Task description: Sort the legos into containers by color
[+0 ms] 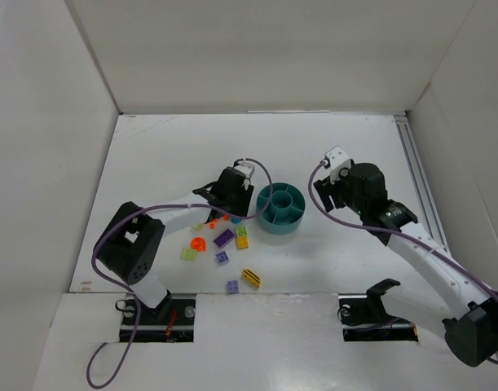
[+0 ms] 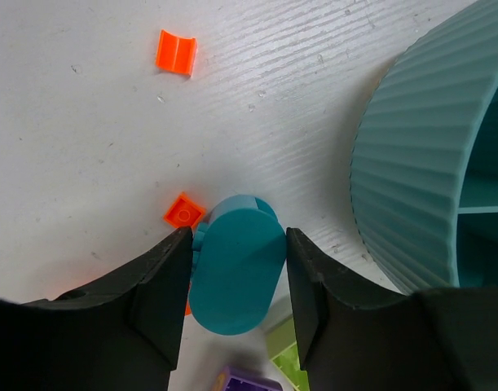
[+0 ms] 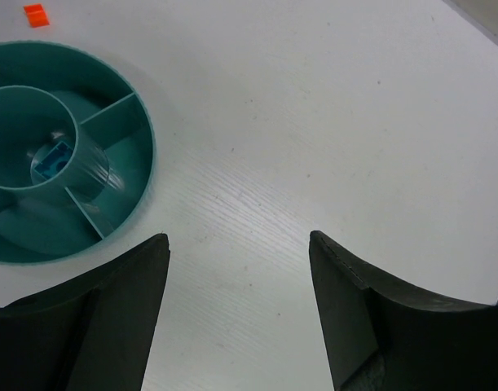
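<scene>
Left fingers point(image 2: 163, 301) pinch teal lego point(image 2: 236, 265) — smooth, opaque, oval-topped; right fingers point(image 3: 122, 301) spread, empty, near teal dish point(image 3: 110, 116).

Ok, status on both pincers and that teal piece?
Left pincer closed on teal piece, beside the dish. Right pincer open, empty. Orange brick right beside the grip.

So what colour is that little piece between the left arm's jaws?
Teal, matching the dish; the piece shows best in the left wrist view.
</scene>
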{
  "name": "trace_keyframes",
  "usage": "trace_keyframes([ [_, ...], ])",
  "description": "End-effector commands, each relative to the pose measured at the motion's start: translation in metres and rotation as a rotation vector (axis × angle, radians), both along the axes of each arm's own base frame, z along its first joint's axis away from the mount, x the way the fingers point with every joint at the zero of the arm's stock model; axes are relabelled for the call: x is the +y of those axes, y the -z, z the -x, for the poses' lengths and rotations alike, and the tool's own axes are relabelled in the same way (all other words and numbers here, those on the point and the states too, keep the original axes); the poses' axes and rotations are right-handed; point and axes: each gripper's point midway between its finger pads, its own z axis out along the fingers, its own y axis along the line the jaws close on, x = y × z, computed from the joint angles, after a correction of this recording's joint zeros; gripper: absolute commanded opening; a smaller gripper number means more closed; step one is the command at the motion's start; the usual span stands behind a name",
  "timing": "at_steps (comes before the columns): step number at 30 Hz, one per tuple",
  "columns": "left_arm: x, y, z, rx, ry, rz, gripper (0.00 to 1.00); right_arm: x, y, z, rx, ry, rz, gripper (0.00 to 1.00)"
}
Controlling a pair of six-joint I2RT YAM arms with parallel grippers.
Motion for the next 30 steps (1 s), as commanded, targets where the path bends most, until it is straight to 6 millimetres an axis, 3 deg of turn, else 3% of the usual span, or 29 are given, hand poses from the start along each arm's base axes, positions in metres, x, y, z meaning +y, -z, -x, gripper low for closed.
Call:
trace_keyframes([
  [1,-0.004,-0.004,-0.002,-0.006,-0.006,0.015,0.29,-0.007,-0.008,0.003,-0.025,0.032,-0.022,0.74],
  [11,-0.002,-0.057,-0.007,-0.112,-0.058,0.103,0.23,-0.012,-0.014,0.008,-0.051,0.045,-0.044,0.74],
  [18,0.003,-0.117,-0.012,-0.237,-0.113,0.198,0.23,-0.016,-0.016,0.010,-0.059,0.054,-0.048,0.74],
  [20,-0.001,-0.148,-0.015,-0.308,-0.118,0.268,0.23,-0.017,-0.014,0.012,-0.057,0.058,-0.056,0.74],
  [25,-0.043,-0.210,-0.001,-0.422,0.066,0.502,0.26,-0.017,-0.018,0.014,-0.074,0.062,-0.073,0.74],
  [29,-0.070,-0.238,0.013,-0.489,0.149,0.581,0.26,-0.022,-0.020,0.015,-0.083,0.085,-0.082,0.74],
  [30,-0.077,-0.231,0.011,-0.478,0.157,0.576,0.28,-0.028,-0.021,0.015,-0.087,0.105,-0.078,0.74],
])
